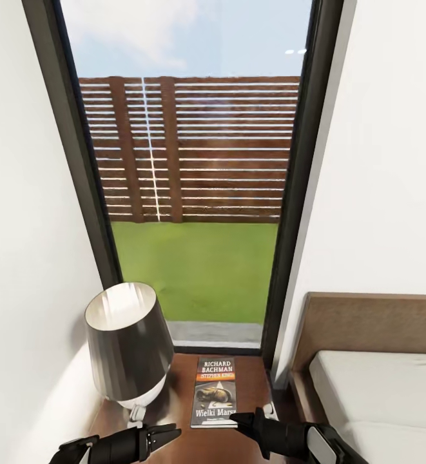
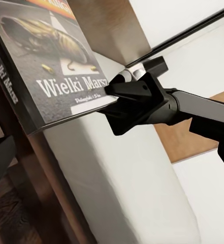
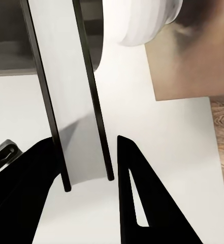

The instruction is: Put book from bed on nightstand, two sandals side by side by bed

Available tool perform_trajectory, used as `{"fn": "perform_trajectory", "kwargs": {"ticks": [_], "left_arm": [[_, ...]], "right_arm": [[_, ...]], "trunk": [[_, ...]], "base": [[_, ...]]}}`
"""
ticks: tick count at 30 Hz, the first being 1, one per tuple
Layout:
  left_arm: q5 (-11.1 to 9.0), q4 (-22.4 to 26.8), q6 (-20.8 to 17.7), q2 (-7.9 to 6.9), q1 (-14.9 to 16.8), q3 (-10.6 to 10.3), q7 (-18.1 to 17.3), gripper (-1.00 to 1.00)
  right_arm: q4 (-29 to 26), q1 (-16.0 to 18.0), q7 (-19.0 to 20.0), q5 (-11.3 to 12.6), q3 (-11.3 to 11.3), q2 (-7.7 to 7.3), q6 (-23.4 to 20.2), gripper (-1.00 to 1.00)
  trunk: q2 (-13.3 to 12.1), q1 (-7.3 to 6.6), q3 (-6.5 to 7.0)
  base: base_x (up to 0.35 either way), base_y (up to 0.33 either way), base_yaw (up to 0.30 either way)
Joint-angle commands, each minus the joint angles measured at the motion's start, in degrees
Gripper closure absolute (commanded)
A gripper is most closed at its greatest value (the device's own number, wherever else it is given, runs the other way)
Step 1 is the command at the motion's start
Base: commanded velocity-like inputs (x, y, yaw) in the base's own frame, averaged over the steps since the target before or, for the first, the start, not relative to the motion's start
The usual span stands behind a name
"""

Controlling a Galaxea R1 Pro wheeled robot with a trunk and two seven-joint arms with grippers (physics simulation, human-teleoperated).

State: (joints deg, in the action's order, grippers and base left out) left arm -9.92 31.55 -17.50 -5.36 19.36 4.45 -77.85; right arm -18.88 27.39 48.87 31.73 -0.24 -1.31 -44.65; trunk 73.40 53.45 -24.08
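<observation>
The book (image 1: 214,386), dark grey with white "RICHARD BACHMAN" lettering, lies flat over the dark brown nightstand (image 1: 251,380), next to the lamp. My right gripper (image 1: 238,420) is at the book's near right corner, open around it. In the left wrist view that corner of the book (image 2: 45,66) juts past the nightstand edge (image 2: 117,25) and sits between the right gripper's (image 2: 119,101) jaws. The right wrist view looks along the book (image 3: 76,101) with a dark finger on each side. My left gripper (image 1: 172,433) hovers open near the lamp's base. The sandals are out of view.
A lamp (image 1: 125,341) with a dark shade and white base fills the nightstand's left half. The bed (image 1: 380,386), with white mattress and brown headboard, stands to the right. A tall dark-framed window (image 1: 193,193) is straight ahead, with white walls on both sides.
</observation>
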Motion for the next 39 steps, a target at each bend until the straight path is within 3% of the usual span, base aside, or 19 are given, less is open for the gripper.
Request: {"fn": "perform_trajectory", "kwargs": {"ticks": [1, 23, 26, 32, 36, 39], "left_arm": [[-0.1, 0.0, -0.6, 0.0, 0.03, 0.04, -0.19, -1.0], [-0.66, 0.86, -1.32, -0.14, 0.11, 0.28, -2.15, -1.0], [-1.91, 3.95, -4.48, -0.09, 0.14, 0.29, -2.59, -1.0], [-2.48, 11.96, -11.73, 0.04, 0.14, 0.14, -2.67, -1.0], [-2.55, 13.56, -12.87, 0.37, 0.15, 0.12, -2.67, -1.0], [-2.44, 13.97, -13.1, 1.91, 0.22, 0.05, -2.58, -1.0]], "right_arm": [[-0.01, 0.03, 0.08, 0.16, -0.03, -0.01, -0.31, 1.0], [-0.01, 0.03, -0.01, 0.08, -0.03, 0.0, -0.18, 1.0], [-0.01, 0.03, -0.11, 0.08, -0.03, -0.01, -0.13, 1.0], [-0.01, 0.03, -0.93, 0.08, -0.03, -0.01, -0.09, 1.0], [-0.01, 0.03, -1.03, 0.08, -0.03, -0.01, -0.09, 1.0], [-0.01, 0.03, -1.06, 0.08, -0.03, -0.05, -0.09, 1.0]], "trunk": [[0.45, 0.23, -0.25], [9.28, 5.06, -4.2], [10.48, 5.72, -4.74], [12.89, 7.03, -5.81], [14.49, 7.91, -6.53], [15.69, 8.57, -7.07]], "base": [[0.0, 0.0, 0.0], [0.0, 0.0, 0.0], [0.0, 0.0, 0.0], [0.0, 0.0, 0.0], [0.0, 0.0, 0.0], [0.0, 0.0, 0.0]]}}
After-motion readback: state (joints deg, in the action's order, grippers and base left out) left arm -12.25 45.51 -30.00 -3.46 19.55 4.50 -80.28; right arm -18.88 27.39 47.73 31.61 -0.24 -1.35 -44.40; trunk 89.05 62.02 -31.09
